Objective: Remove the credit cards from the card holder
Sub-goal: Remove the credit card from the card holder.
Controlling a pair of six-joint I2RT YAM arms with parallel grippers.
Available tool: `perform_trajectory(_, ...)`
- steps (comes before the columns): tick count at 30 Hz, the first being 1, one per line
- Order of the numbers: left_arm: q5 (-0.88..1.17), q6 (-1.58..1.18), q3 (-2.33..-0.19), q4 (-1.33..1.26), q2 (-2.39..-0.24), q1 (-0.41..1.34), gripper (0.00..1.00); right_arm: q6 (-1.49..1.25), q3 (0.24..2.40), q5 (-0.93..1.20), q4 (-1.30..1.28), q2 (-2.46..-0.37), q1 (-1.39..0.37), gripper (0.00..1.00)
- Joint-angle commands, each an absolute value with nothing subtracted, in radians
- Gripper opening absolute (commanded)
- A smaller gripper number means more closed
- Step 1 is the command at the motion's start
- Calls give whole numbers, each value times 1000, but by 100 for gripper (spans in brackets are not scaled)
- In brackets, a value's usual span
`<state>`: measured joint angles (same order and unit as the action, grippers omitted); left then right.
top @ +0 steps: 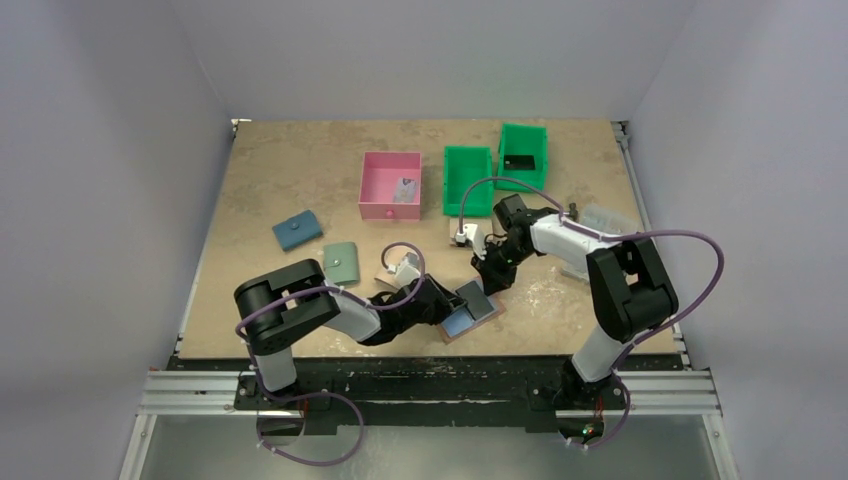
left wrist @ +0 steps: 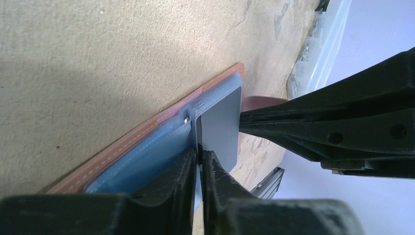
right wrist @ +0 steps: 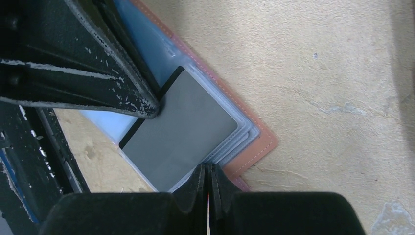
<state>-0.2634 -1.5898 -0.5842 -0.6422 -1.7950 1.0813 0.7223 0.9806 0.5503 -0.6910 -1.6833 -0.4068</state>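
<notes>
Card holder (top: 487,313) is laid open, lining up, on the table (top: 300,170), close to its front edge and between the two arms. Grey card (right wrist: 181,127) is seen still lying in a clear sleeve (right wrist: 244,129), with its corners inside. A black strip (right wrist: 129,137) is noted along its side toward the holder's middle. It may be a second card beneath, but this cannot be told.

Left gripper (left wrist: 199,152): jaws are brought almost together, pinched on a thin edge at the card's side, judged to be the card itself. Right gripper (right wrist: 209,171): jaws are pressed together on the sleeve edge at the holder's corner, judged to be a bracing hold.

Risks, as judged:
- The pinch on the card is shallow, so the card could be lost if it is pulled at an angle to the sleeve mouth.
- If the brace slips, the holder would be dragged along with the card and possibly off the near table edge.
- If the sleeve is caught in the left pinch as well, nothing would be freed.
- The fingertips are set close together, so contact between the arms is possible during the pull.
</notes>
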Motion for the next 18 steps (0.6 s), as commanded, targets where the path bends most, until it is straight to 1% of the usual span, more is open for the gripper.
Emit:
perform_trajectory(1, -279, -1504, -558, -718, -1781, 1058, 6, 726, 988, 647, -736, -1708, -442, 5)
perform_trajectory(2, -269, -1475, -551, -741, -1782, 1052, 0, 723, 988, 643, -734, -1707, -442, 6)
perform_trajectory(7, -213, -1361, -500, -850, -1786, 1026, 0, 707, 1002, 662, -734, -1691, -440, 11)
perform_trajectory(14, -111, -1169, -427, -988, -1772, 990, 0, 714, 1003, 684, -733, -1637, -422, 24)
perform_trajectory(18, -31, -1123, -425, -1011, -1782, 965, 0, 734, 1005, 712, -745, -1618, -419, 27)
